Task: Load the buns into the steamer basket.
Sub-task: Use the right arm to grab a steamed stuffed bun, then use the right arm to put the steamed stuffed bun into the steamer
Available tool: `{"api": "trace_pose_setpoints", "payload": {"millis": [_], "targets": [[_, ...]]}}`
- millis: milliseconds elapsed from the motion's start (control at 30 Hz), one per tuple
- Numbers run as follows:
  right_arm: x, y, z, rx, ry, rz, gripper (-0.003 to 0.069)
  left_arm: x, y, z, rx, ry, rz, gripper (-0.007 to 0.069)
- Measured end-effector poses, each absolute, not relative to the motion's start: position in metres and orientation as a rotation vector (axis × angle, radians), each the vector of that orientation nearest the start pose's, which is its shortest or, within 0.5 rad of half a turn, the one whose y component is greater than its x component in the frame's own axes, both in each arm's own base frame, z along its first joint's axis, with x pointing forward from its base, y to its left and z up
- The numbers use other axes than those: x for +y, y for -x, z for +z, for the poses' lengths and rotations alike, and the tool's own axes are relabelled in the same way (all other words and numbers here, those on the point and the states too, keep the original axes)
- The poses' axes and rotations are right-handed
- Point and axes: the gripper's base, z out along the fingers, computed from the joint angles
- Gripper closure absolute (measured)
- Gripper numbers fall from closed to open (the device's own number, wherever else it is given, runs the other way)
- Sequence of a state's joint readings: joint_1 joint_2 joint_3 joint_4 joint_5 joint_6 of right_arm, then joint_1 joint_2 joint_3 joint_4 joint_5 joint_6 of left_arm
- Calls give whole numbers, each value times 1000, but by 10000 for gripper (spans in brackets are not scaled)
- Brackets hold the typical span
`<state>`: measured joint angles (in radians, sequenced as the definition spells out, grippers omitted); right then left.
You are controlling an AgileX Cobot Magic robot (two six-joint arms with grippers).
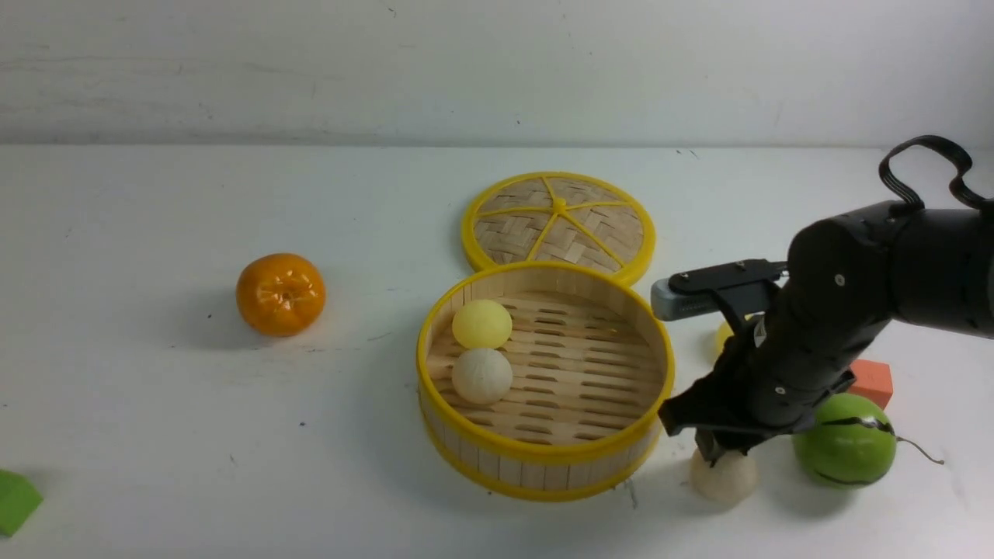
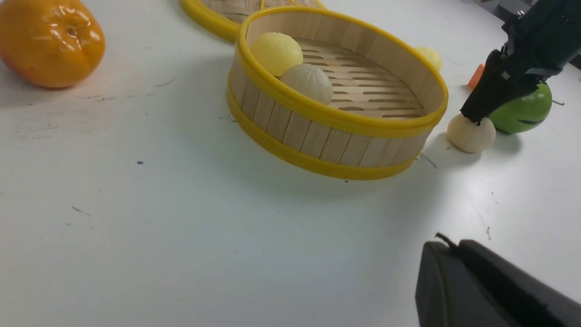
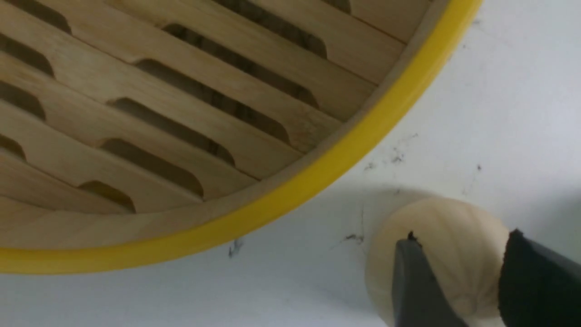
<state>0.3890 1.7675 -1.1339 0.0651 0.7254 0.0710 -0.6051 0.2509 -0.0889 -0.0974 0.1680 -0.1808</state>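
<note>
The steamer basket (image 1: 543,454) stands mid-table and holds two buns, a pale yellow bun (image 1: 481,324) and a cream bun (image 1: 481,375). Another cream pleated bun (image 1: 726,477) rests on the table just right of the basket. My right gripper (image 1: 718,454) hangs over it, open, its fingers straddling the bun's top (image 3: 454,272). A second yellow bun (image 1: 722,335) peeks out behind the right arm. My left gripper (image 2: 447,245) is shut and empty, well above bare table in front of the basket (image 2: 336,120); it is out of the front view.
A flat woven lid (image 1: 559,225) lies behind the basket. An orange (image 1: 280,294) sits to the left. A green melon ball (image 1: 845,440) and an orange-red block (image 1: 874,380) are right of the cream bun. A green piece (image 1: 15,501) lies at the near left edge.
</note>
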Motion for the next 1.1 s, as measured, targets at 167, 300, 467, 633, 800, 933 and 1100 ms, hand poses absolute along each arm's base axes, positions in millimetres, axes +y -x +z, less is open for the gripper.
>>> {"api": "trace_pose_setpoints", "payload": {"millis": [167, 300, 467, 633, 800, 933, 1100], "targets": [[135, -320, 187, 2849, 394, 163, 385, -44, -62, 212, 1833, -315, -635, 602], [136, -321, 182, 2861, 392, 160, 385, -44, -62, 212, 1833, -315, -635, 596], [136, -321, 182, 2860, 390, 163, 414, -44, -62, 212, 1833, -315, -635, 596], [136, -321, 182, 2865, 391, 161, 524, -44, -62, 212, 1833, -315, -635, 596], [134, -317, 187, 2886, 413, 143, 643, -44, -62, 212, 1832, -317, -634, 589], [131, -312, 209, 2895, 428, 135, 653, -44, -62, 212, 1832, -317, -634, 585], [154, -316, 277, 2708, 476, 243, 645, -44, -62, 212, 1832, -317, -634, 585]]}}
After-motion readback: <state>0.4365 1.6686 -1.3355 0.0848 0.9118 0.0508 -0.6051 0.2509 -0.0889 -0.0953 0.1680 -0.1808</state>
